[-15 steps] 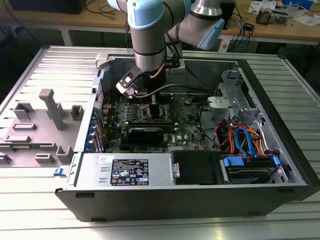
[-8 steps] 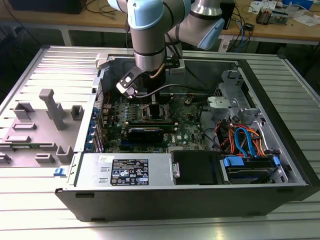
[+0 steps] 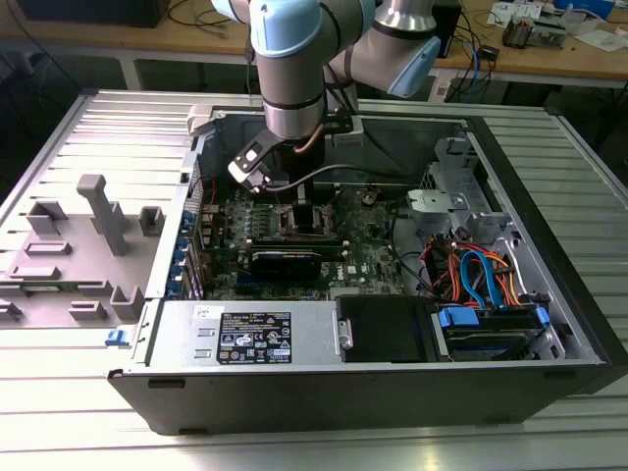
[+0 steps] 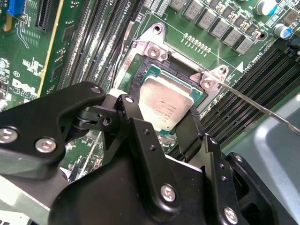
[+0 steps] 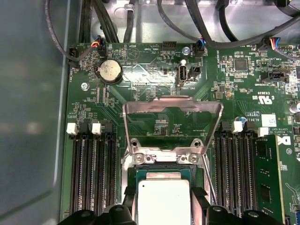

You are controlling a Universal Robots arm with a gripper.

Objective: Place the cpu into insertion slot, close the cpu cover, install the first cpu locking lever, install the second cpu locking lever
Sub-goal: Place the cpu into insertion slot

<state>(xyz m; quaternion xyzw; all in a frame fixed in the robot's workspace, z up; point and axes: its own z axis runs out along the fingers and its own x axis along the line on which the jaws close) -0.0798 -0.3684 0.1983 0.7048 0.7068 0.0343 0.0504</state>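
The cpu (image 4: 165, 104), a flat square chip with a dull silver top, lies level in the insertion slot (image 4: 151, 63) on the green motherboard. My gripper (image 4: 159, 117) reaches straight down over it, and its black fingers (image 4: 125, 107) press against two opposite edges of the chip. In the first wrist view the cpu (image 5: 164, 201) sits between the fingers (image 5: 129, 199) inside the insertion slot (image 5: 161, 160). The cpu cover (image 5: 171, 104), a thin silver frame, stands swung open behind the slot. A thin wire locking lever (image 4: 255, 105) sticks out beside the socket. The exterior view has the gripper (image 3: 294, 211) low inside the case.
Long black memory slots (image 5: 91, 173) flank the socket on both sides. A coin battery (image 5: 108, 70) and black cables (image 5: 206, 33) lie beyond the cover. The open computer case (image 3: 324, 334) rests on a slatted metal table, with a grey fixture (image 3: 98, 211) on the exterior view's left.
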